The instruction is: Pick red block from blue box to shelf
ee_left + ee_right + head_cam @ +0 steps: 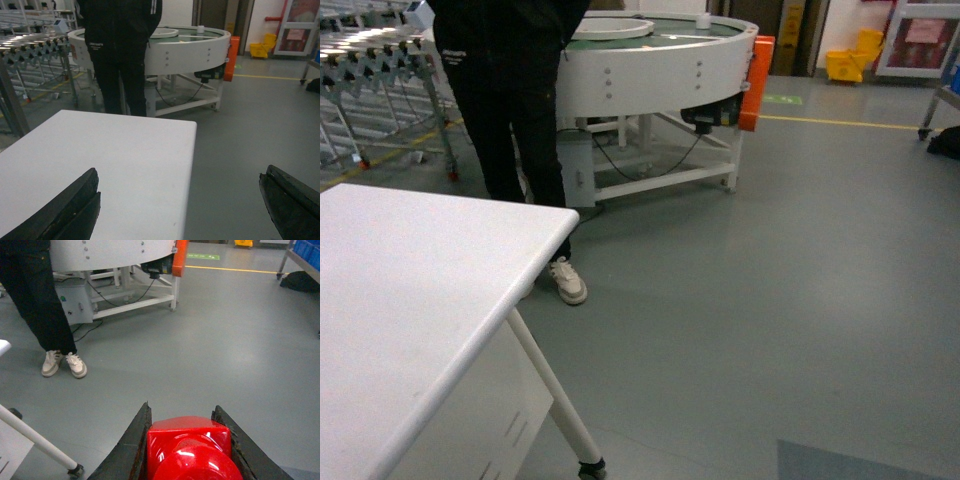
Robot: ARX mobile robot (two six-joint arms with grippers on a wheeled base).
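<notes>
Right pincer (187,450) clamped on red block (189,447) over floor — shelf at far right; carry level, steady. Left pincer (180,205) gaped wide, empty, above tabletop (125,160).

Head, both wrists face forward; share round conveyor (660,60).

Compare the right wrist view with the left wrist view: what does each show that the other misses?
Only the right wrist view shows the red block clamped between the right gripper jaws, over bare floor. Only the left wrist view shows the white tabletop beneath the empty, wide-open left gripper, plus the roller conveyor. Both show the person in black and the round white conveyor.
</notes>
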